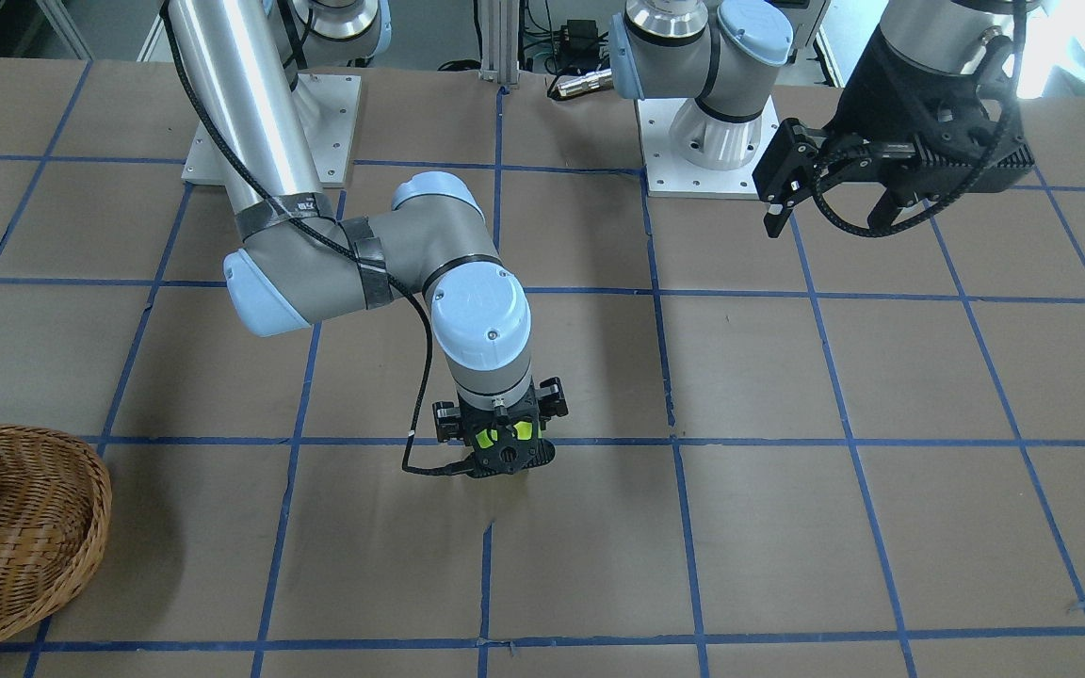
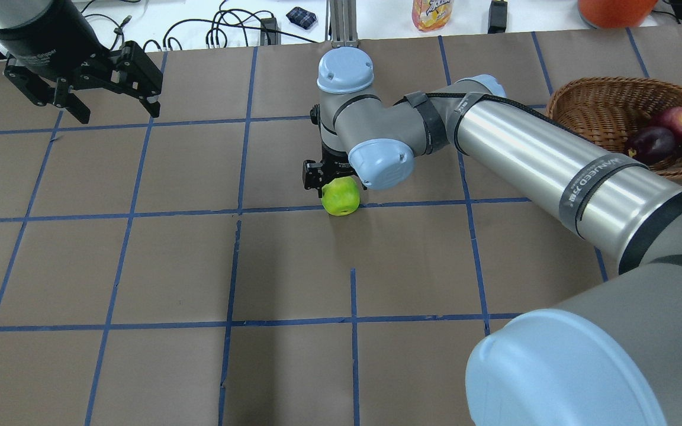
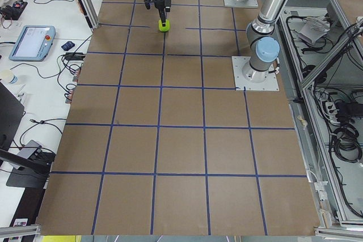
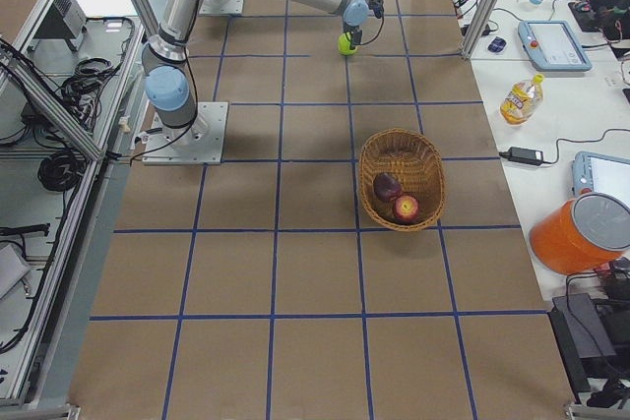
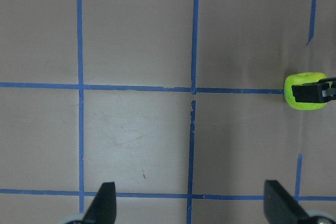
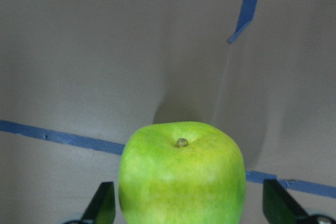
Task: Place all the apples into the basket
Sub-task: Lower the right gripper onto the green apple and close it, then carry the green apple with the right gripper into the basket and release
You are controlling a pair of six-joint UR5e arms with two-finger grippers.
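While Straddling the Last Apple, Not Yet Clamped

Count two of three as done: find the red apple (image 2: 679,120) and the maroon apple (image 2: 652,144) touching each other inside the basket (image 2: 578,100), off toward the robot's right end of the table (image 2: 140,266). Leaves only the green apple (image 2: 341,198), apparently resting on the tabletop across a blue tape line (image 2: 199,210) near the middle, well apart from the basket.

Look to the right gripper (image 1: 503,460) for the step in hand: poised low and straight over that fruit, jaws spread, one of its fingers (image 6: 105,205) just beside each flank in the wrist view, a sliver of bare surface showing between finger and skin on one side at least. Not gripping, then; no sign of squeeze or lift. Seems well centred, so closing ought to catch the widest part.

Note the left gripper (image 2: 117,109) too: hanging high over the table's opposite side, likewise spread, holding nothing, well apart from all three fruits.

Remaining, by judgement: clamp, raise, carry across to the basket, release beside the other two. Mind the round, smooth skin; could roll out of an off-centre pinch.
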